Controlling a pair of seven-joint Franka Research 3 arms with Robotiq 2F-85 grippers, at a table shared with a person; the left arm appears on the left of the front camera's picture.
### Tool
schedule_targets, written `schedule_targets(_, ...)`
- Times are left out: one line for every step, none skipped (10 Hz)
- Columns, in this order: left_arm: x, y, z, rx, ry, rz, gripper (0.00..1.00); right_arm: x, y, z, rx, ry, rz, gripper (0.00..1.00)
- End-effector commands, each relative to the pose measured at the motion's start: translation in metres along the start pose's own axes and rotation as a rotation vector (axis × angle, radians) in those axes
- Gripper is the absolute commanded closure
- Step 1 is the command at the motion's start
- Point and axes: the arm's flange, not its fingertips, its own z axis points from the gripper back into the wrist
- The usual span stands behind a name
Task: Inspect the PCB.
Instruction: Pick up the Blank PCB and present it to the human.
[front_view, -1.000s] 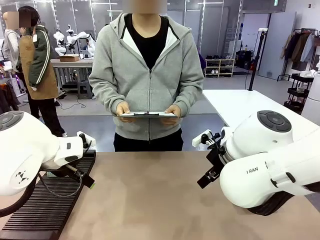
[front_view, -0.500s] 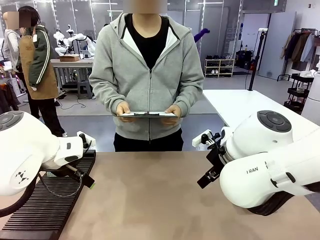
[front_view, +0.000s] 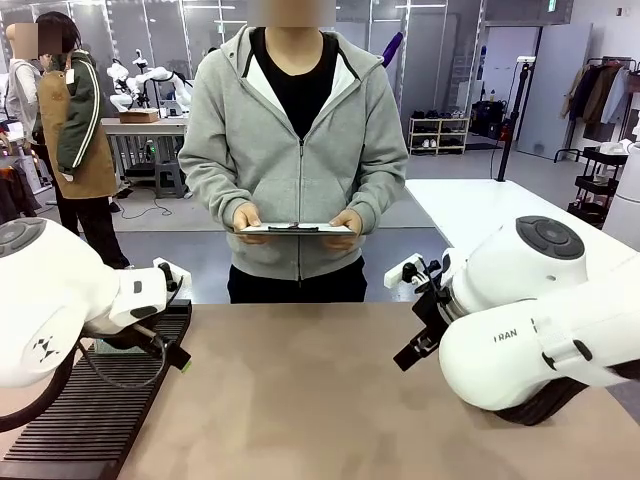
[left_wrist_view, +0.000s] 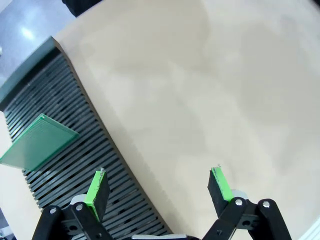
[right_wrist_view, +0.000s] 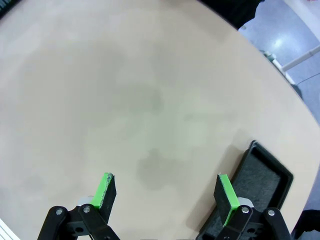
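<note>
Sitting at 9 o'clock in the left wrist view, the PCB (left_wrist_view: 37, 142) rests tilted on the black slotted rack (left_wrist_view: 50, 90). The left hand (left_wrist_view: 159, 172) and right hand (right_wrist_view: 165, 177) are both spread apart and hold nothing. A crooked pinch could knock or bend the thin board, I think. The tan counter (front_view: 300, 390) is smooth; a person (front_view: 297, 150) stands at 12 o'clock with a white clipboard (front_view: 296, 229)
</note>
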Motion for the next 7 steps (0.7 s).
schedule_targets(0.020, 0.007, 0.025, -0.067, -0.020, 0.066, 0.00, 0.018, -0.008, 0.027, 0.004, -0.026, -0.071, 0.00)
schedule_targets(0.026, 0.007, 0.037, -0.105, -0.040, 0.102, 0.00, 0.020, -0.010, 0.036, 0.023, -0.043, -0.112, 0.00)
schedule_targets(0.035, 0.007, 0.058, -0.152, -0.069, 0.172, 0.00, 0.024, -0.014, 0.051, 0.051, -0.064, -0.165, 0.00)
schedule_targets(0.041, 0.011, 0.084, -0.268, -0.075, 0.278, 0.00, 0.028, -0.021, 0.071, 0.133, -0.099, -0.241, 0.00)
schedule_targets(0.041, 0.019, 0.117, -0.405, -0.106, 0.399, 0.00, 0.026, -0.032, 0.097, 0.261, -0.137, -0.344, 0.00)
schedule_targets(0.034, 0.024, 0.144, -0.501, -0.131, 0.461, 0.00, 0.020, -0.039, 0.118, 0.355, -0.160, -0.420, 0.00)
schedule_targets(0.024, 0.033, 0.167, -0.578, -0.164, 0.547, 0.00, 0.010, -0.049, 0.137, 0.444, -0.191, -0.489, 0.00)
